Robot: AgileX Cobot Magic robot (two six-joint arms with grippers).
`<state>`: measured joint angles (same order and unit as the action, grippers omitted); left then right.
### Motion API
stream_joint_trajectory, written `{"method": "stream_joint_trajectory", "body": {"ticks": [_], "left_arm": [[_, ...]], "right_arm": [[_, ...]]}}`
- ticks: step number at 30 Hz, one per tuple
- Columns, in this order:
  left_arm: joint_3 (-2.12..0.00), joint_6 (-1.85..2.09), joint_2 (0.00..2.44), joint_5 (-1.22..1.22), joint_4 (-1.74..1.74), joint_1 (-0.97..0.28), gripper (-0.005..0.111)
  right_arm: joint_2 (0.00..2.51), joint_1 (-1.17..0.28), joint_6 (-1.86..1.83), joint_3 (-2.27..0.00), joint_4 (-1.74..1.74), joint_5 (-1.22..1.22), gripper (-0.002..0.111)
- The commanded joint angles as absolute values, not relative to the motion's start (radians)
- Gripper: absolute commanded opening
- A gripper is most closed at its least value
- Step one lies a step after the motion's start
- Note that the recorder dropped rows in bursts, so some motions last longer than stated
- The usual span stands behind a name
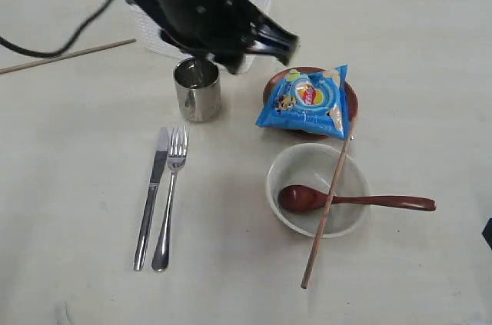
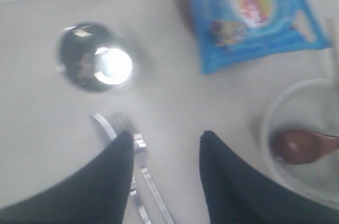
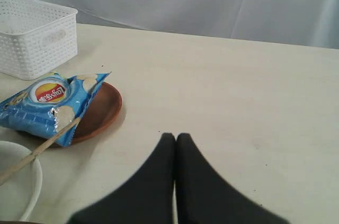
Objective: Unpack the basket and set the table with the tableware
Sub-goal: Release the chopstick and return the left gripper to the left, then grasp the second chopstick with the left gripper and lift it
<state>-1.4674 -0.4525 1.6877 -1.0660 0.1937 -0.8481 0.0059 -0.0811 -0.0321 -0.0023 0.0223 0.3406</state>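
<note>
On the pale cream table, faint grain, the tableware is laid out: shiny steel cup, a plain cylinder, upright just below the left arm. Steel knife and fork lie side by side nearer the camera, almost touching. Off-white round bowl sits to their right with a reddish-brown wooden spoon in it, handle out over the rim. One long wooden chopstick lies slanted across the bowl, its far end at the blue packet. The second chopstick lies well apart at far left, cut off by the frame edge. Round brown plate is mostly covered by the glossy, crinkled packet, so only rim slivers show. White plastic basket, with lattice walls and a handle cut-out, stands at the far side — largely hidden behind the black arm in the exterior view, inside not visible. Left gripper has its fingers apart with nothing between them, over the table by the fork; that view is blurred and the cutlery smeared. Right gripper has its fingers pressed together, empty, over bare table near the plate.
</note>
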Motion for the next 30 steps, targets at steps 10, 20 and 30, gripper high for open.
{"method": "stream_joint_trajectory", "body": {"ticks": [10, 20, 30], "left_arm": [[-1.483, -0.14, 1.715, -1.122, 0.249, -0.338, 0.039], [-1.485, 0.357, 1.987, -0.939, 0.199, -0.161, 0.039], [-1.522, 0.509, 2.142, -0.763, 0.275, -0.161, 0.039]], "right_arm": [[0.0, -0.076, -0.03, 0.0, 0.027, 0.339, -0.001], [0.0, -0.076, -0.03, 0.0, 0.027, 0.339, -0.001], [0.0, -0.076, -0.03, 0.0, 0.027, 0.339, -0.001]]}}
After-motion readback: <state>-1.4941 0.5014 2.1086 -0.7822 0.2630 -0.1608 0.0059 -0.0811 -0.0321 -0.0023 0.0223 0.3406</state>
